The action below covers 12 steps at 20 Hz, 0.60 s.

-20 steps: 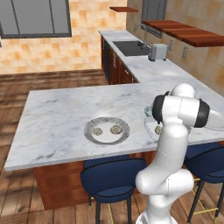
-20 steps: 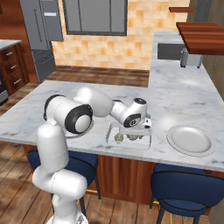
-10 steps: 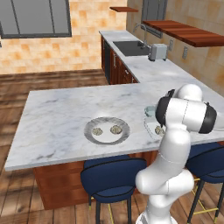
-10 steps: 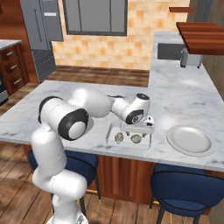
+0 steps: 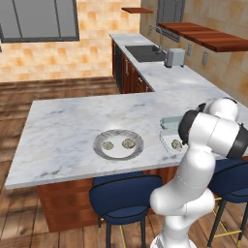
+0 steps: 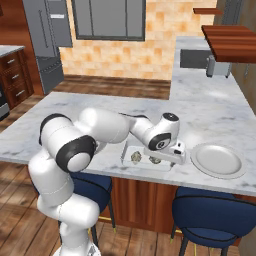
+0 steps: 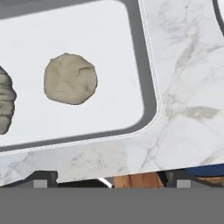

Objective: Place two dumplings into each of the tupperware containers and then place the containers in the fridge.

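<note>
The see-through grey tupperware container [image 6: 128, 151] sits near the counter's front edge with two dumplings [image 6: 135, 158] in it. In the hand view one round beige dumpling [image 7: 70, 79] lies on the tub's white floor [image 7: 109, 52] and a second, folded dumpling [image 7: 4, 105] shows at the left edge. My gripper [image 7: 111, 178] hovers open just above the tub's corner, holding nothing; from the right base it [image 6: 171, 158] hangs over the tub's right end. The pale blue-green container [image 5: 170, 122] stands just behind the grey one [image 5: 167, 141]. Two more dumplings [image 5: 128, 143] rest on the round grey plate [image 5: 102, 151]. The fridge [image 6: 47, 45] stands far back left.
An empty plate [image 6: 217, 160] lies right of the tub in the right base view. Blue stools [image 5: 126, 198] stand under the counter's front edge [image 5: 72, 177]. A toaster [image 5: 174, 57] and a sink [image 5: 144, 52] are on the far counter, under a wooden shelf [image 5: 208, 36].
My gripper opened and let go of a dumpling, which now lies in the grey container beside the first. The hand shifted a little toward the tub's right end.
</note>
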{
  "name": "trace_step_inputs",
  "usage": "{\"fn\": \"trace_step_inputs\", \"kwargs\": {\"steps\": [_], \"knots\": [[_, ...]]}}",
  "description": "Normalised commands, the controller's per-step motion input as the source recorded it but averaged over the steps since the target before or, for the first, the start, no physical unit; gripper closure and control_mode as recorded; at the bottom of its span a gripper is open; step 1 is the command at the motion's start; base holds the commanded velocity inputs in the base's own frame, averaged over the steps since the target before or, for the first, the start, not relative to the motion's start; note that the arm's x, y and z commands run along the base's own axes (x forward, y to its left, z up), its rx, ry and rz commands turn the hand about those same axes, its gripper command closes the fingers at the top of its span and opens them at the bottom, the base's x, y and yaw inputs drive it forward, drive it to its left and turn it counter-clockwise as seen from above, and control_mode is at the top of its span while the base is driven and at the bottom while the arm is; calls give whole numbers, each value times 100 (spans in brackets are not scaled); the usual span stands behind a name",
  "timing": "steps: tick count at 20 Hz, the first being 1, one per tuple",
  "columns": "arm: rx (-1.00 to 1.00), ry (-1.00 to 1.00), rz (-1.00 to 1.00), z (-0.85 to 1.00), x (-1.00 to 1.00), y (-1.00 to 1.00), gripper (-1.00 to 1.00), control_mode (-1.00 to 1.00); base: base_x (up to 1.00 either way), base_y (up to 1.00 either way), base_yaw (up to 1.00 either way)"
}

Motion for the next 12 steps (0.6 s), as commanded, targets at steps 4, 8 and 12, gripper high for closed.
{"fn": "trace_step_inputs", "kwargs": {"steps": [4, 8, 12], "knots": [[0, 0, -25, 1, 0, -4, -100, -100, 0, 0, 0], [0, 0, -22, 0, 0, -25, -100, -100, 0, 0, 0], [1, 0, -11, 0, 4, -12, -100, -100, 0, 0, 0]]}}
